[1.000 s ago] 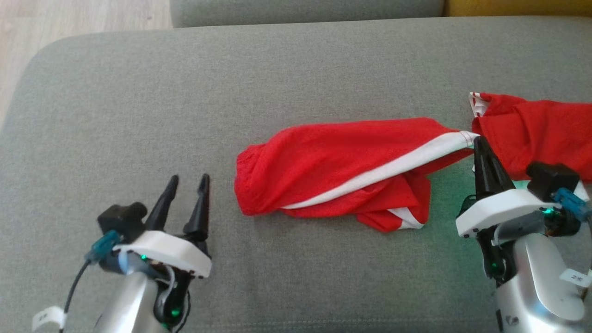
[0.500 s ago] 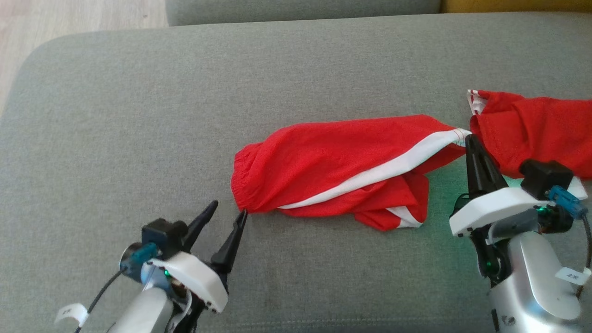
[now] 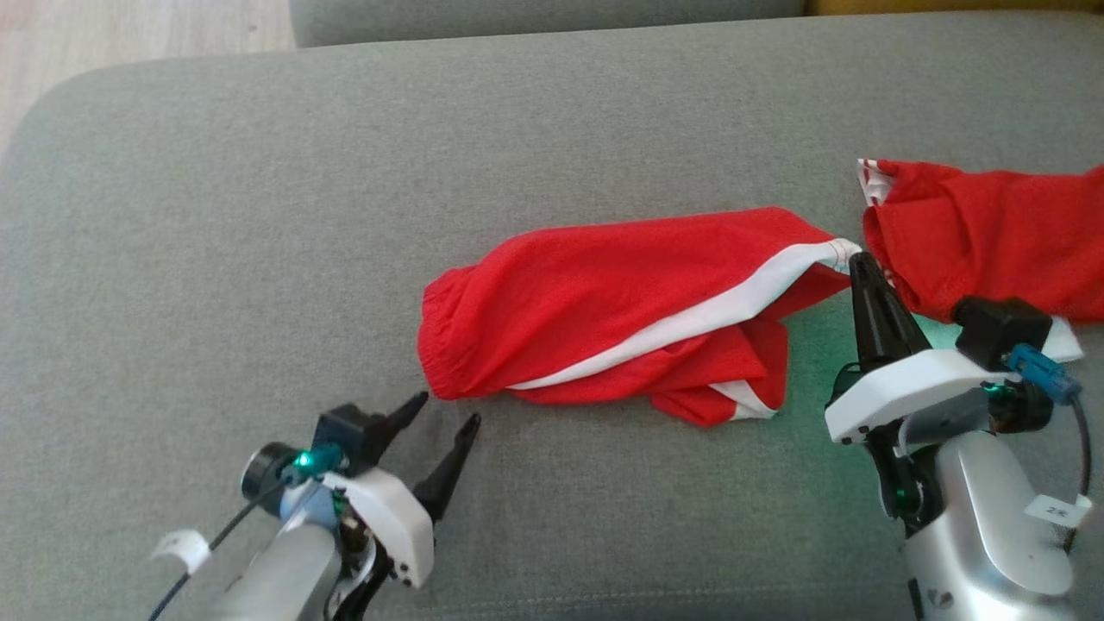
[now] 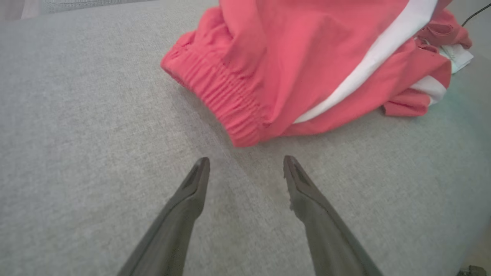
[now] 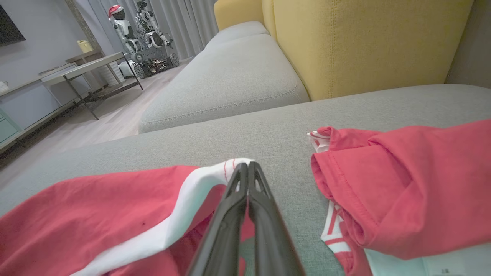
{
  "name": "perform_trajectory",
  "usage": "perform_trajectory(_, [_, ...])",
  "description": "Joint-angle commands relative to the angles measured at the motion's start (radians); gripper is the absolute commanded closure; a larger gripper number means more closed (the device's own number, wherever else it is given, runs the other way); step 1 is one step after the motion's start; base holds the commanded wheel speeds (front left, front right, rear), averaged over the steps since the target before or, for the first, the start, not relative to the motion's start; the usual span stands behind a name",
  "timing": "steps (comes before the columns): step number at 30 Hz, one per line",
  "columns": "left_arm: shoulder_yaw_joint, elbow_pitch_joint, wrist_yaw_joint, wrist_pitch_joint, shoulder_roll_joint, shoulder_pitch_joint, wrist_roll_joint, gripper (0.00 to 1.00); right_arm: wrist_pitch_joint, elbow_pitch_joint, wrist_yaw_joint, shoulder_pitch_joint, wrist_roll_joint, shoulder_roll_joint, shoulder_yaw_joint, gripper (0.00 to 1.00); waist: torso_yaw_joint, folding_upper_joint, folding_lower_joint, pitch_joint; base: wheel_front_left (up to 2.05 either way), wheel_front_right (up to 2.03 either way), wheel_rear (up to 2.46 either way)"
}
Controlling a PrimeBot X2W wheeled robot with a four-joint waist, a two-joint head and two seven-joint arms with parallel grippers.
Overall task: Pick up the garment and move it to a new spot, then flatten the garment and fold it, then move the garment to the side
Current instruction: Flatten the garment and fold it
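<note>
Your garment [image 3: 604, 285], ahead of the left gripper [image 3: 448, 409]: thin red cloth, matt, fine mesh look. Its stripe [image 3: 690, 321] is smooth white cloth. The waistband [image 4: 226, 103] nearest the fingers [image 4: 184, 214] is gathered and ribbed. The fingers are dark matt plastic. Sofa cushion [image 3: 259, 216] under that gripper: grey woven cloth, matt, slightly rough. Right gripper [image 3: 860, 261]: housing [image 3: 897, 388] is white plastic, slight sheen; forearm [image 3: 992, 535] behind it is silvery, smooth, shiny. Second red cloth [image 3: 992, 233] right of it: matt, stitched hem.

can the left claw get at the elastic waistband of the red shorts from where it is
Probably yes: the left claw is open and points at the waistband of the red shorts, with just bare sofa cushion between them.
</note>
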Motion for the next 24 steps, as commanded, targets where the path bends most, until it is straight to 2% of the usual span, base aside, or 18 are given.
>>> perform_trajectory(1, [0.028,-0.005,0.001,-0.01,0.007,-0.053,0.014,0.0,0.001,-0.037,0.002,-0.048,0.006,-0.002,0.024,1.0,-0.005,0.0,0.0,0.004,0.0,0.0,0.0])
perform_trajectory(14, [0.031,0.044,-0.002,-0.027,-0.026,-0.118,0.025,0.0,-0.001,-0.041,0.002,-0.055,0.011,-0.002,0.019,1.0,-0.011,0.0,0.0,0.028,0.0,0.0,0.0])
perform_trajectory(15, [0.034,0.039,-0.002,-0.027,-0.026,-0.12,0.025,0.07,-0.001,-0.04,0.002,-0.055,0.01,-0.002,0.018,1.0,-0.009,0.0,0.0,0.029,0.0,0.0,0.0])
perform_trajectory(16, [0.038,0.034,-0.002,-0.028,-0.025,-0.121,0.025,0.63,-0.001,-0.04,0.002,-0.056,0.01,-0.002,0.017,1.0,-0.008,0.0,0.0,0.031,0.0,0.0,0.0])
perform_trajectory(17, [0.041,0.028,-0.003,-0.028,-0.024,-0.121,0.025,0.93,-0.001,-0.04,0.002,-0.056,0.009,-0.002,0.016,1.0,-0.007,0.0,0.0,0.032,0.0,0.0,0.0])
perform_trajectory(18, [0.044,0.023,-0.003,-0.028,-0.023,-0.12,0.024,1.0,-0.001,-0.039,0.002,-0.057,0.009,-0.002,0.015,1.0,-0.005,0.0,0.0,0.033,0.0,0.0,0.0])
perform_trajectory(24, [0.059,-0.016,-0.005,-0.028,-0.006,-0.11,0.02,1.0,0.0,-0.028,0.002,-0.06,0.0,-0.002,0.005,1.0,0.006,0.0,0.0,0.024,0.0,0.0,0.0])
